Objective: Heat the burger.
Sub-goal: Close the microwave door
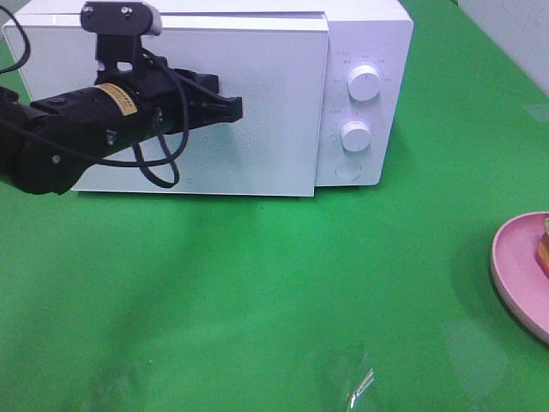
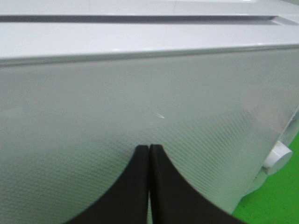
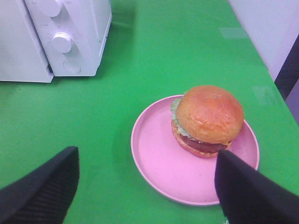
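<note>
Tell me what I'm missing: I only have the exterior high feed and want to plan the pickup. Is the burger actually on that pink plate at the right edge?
Observer: Yes. The right wrist view shows the burger sitting whole on the pink plate, toward one side rather than centred.
Operator: Is the right gripper ready for it?
Observer: The right gripper is open, its jaws wide apart above the plate and holding nothing.
Operator: And the left gripper, open or shut?
Observer: The left gripper is shut, fingers pressed together, right in front of the slightly open microwave door.
</note>
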You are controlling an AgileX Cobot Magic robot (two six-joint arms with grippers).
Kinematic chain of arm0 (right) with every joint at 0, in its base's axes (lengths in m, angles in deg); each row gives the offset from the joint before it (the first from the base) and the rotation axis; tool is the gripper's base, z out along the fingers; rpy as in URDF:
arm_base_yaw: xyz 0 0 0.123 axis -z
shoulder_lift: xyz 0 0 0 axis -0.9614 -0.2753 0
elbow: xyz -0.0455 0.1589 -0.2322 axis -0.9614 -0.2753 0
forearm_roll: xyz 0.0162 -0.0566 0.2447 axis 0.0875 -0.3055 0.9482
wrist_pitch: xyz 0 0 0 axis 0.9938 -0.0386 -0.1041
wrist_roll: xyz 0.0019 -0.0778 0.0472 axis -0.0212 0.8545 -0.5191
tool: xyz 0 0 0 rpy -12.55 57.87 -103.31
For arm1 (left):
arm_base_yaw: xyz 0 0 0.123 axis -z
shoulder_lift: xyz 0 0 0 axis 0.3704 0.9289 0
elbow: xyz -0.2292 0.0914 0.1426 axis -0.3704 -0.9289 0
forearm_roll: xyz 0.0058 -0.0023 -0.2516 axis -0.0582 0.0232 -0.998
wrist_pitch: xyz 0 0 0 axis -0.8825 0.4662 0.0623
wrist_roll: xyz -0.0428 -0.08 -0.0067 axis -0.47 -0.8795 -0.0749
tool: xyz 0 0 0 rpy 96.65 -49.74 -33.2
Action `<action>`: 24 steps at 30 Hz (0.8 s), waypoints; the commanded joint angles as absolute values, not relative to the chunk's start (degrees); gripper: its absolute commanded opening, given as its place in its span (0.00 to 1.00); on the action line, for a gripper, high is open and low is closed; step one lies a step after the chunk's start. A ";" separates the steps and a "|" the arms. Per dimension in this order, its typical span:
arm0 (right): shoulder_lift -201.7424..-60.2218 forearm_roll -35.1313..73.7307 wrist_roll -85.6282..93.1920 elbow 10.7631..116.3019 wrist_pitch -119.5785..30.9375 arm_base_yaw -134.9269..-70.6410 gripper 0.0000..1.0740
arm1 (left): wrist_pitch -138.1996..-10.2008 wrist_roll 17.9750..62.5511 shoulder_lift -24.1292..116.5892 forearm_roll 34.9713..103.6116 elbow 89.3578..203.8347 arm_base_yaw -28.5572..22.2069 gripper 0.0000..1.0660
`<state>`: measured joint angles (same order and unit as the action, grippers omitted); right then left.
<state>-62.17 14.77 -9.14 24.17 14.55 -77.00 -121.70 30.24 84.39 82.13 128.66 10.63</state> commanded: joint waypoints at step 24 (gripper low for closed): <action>-60.62 14.37 -9.42 24.06 13.98 -76.71 0.71 | -113.10 32.13 92.98 78.86 147.00 13.61 0.00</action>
